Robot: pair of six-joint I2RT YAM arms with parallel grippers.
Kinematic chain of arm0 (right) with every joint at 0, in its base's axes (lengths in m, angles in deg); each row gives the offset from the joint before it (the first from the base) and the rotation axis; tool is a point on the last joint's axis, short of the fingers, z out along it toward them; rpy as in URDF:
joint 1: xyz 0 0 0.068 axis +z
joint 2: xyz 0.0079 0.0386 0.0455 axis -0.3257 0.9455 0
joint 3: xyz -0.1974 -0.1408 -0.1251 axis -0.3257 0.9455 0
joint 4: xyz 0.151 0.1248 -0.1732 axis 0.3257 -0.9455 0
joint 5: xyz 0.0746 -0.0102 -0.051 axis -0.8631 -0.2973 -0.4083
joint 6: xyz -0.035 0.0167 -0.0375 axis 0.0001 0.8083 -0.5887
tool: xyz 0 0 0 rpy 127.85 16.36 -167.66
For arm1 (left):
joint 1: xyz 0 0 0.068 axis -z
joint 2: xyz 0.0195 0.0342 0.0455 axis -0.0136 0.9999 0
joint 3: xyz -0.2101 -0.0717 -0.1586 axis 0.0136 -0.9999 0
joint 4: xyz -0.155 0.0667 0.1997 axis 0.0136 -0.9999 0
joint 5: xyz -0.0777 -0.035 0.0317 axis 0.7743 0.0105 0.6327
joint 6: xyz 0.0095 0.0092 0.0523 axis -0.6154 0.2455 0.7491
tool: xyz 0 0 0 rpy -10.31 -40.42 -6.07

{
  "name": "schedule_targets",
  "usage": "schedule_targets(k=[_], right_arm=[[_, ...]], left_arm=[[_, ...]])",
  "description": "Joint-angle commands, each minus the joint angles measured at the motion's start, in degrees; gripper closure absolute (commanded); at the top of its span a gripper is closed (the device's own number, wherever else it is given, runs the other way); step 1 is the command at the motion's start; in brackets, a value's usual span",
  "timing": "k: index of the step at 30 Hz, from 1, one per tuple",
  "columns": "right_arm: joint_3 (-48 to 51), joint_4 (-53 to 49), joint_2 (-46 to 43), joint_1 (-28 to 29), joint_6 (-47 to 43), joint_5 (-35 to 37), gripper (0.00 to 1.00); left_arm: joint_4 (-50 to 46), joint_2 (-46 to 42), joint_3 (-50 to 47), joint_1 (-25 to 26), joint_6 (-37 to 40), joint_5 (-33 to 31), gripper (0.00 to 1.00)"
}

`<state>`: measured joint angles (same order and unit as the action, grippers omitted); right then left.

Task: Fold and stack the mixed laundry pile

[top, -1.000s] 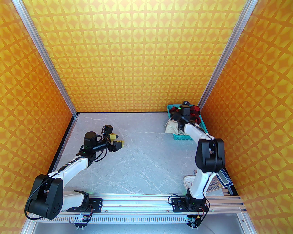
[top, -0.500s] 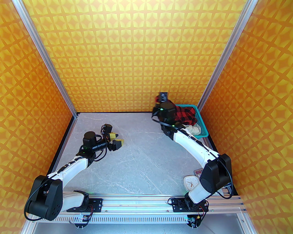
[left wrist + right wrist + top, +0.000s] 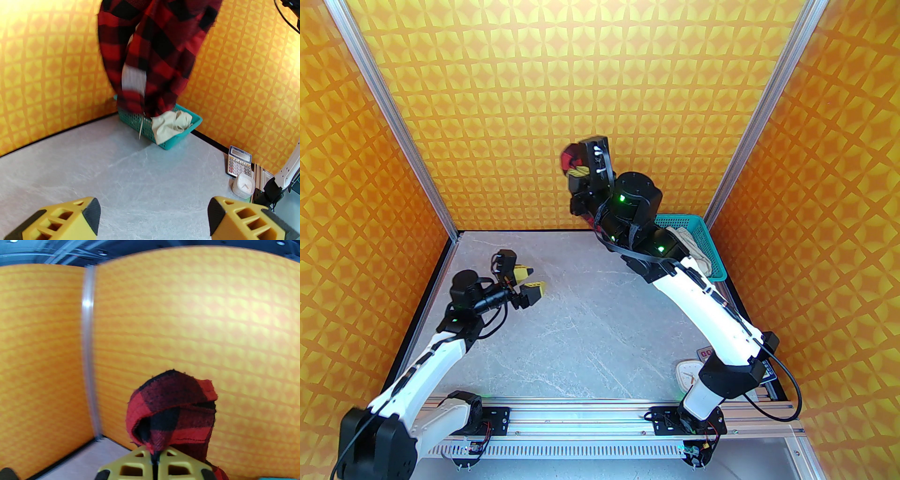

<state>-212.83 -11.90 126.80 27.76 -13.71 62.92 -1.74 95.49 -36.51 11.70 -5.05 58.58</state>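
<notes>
My right gripper (image 3: pixel 576 169) is raised high near the back wall, shut on the red-and-black checked shirt (image 3: pixel 569 160). A fold of the shirt (image 3: pixel 172 411) bulges above the pinched yellow fingertips (image 3: pixel 154 462). In the left wrist view the shirt (image 3: pixel 154 56) hangs down with a white patch, its lower end at the basket. The cream trousers (image 3: pixel 170 125) lie in the teal basket (image 3: pixel 131 116) and spill over its rim; they also show at the back right (image 3: pixel 696 251). My left gripper (image 3: pixel 527 277) stands open over the left of the table, holding nothing.
The teal mesh basket (image 3: pixel 712 248) stands in the back right corner. A calculator (image 3: pixel 239 160) and a small white clock (image 3: pixel 243 188) lie by the right edge, near the right arm's base. Orange patterned walls close the left, back and right sides.
The right arm has lifted out of the basket and swung up and left, pulling the checked shirt up with it. The left arm has drawn back slightly to the left, gripper still open.
</notes>
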Motion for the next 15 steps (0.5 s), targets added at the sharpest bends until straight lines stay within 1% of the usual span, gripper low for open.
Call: schedule_targets(k=[1,4,7,9,11,12,13,15], right_arm=[[-0.33,-7.96,4.70,0.95,5.04,-4.07,1.00],[5.67,-7.75,5.45,0.96,9.15,-2.58,1.00],[16.40,-7.68,6.04,0.56,12.03,0.57,1.00],[22.75,-7.46,6.33,-1.33,15.49,0.27,0.99],[29.38,-6.61,6.09,-4.27,19.29,-0.66,0.95],[32.98,-6.30,5.75,-6.00,21.28,-0.92,0.91],[36.45,-5.85,5.15,-8.09,22.39,-1.73,0.83],[41.18,-6.57,3.63,-10.44,22.93,-2.05,0.58]], left_arm=[[-6.91,-1.68,1.54,-0.89,0.93,-2.75,0.20],[-10.44,-2.15,1.46,-2.00,0.97,-5.45,0.20],[-14.10,-1.32,1.19,-2.70,1.26,-7.93,0.20],[-15.02,0.57,0.78,-2.74,1.33,-8.02,0.20],[-14.23,2.95,-0.14,-2.64,0.70,-8.03,0.20],[-13.80,4.28,-0.64,-2.61,0.37,-8.04,0.20],[-13.46,6.85,-1.06,-2.67,-0.03,-8.02,0.20],[-13.60,9.78,-1.20,-2.36,-0.49,-8.02,0.20]])
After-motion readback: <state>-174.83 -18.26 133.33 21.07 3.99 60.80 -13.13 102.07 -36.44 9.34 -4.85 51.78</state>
